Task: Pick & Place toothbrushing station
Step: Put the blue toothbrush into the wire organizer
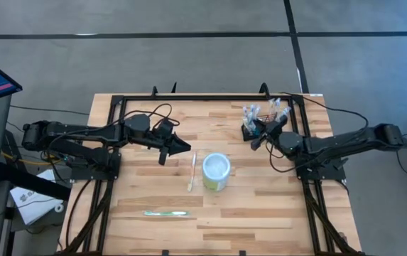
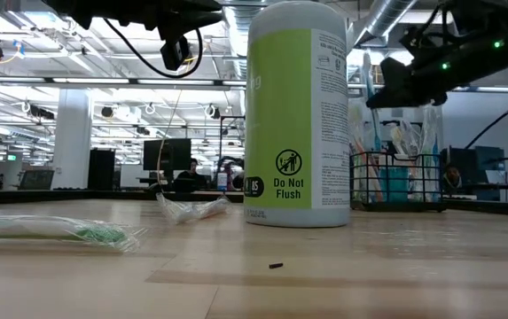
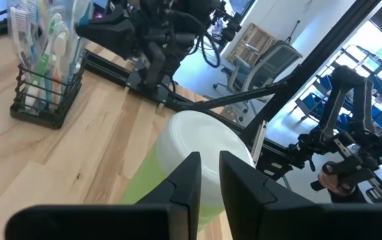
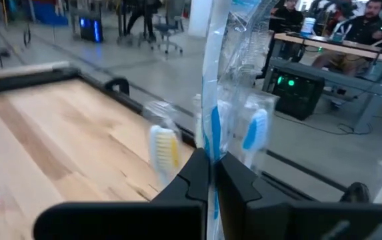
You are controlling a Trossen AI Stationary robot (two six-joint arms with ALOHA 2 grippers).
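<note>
The black wire-mesh basket (image 1: 254, 128) stands at the table's far right with several wrapped toothbrushes upright in it; it also shows in the low view (image 2: 395, 182) and the left wrist view (image 3: 43, 100). My right gripper (image 1: 257, 140) is just above its near side, shut on one wrapped toothbrush (image 4: 212, 80). My left gripper (image 1: 182, 146) hovers left of the middle, slightly open and empty, pointing at the white-and-pale-green round cup (image 1: 216, 171), which stands on its base. My right gripper pinches a clear-wrapped toothbrush with a blue stripe by its handle (image 4: 211, 143) between the two fingers. The fingers lie across the handle. The brush runs on past the fingers among the other wrapped brushes; its other end is hidden by the gripper.
A wrapped toothbrush (image 1: 191, 171) lies flat just left of the cup. Another wrapped one with green on it (image 1: 165, 212) lies near the table's near edge. A black frame (image 1: 210, 97) runs along the table's far and side edges. People sit in the room beyond.
</note>
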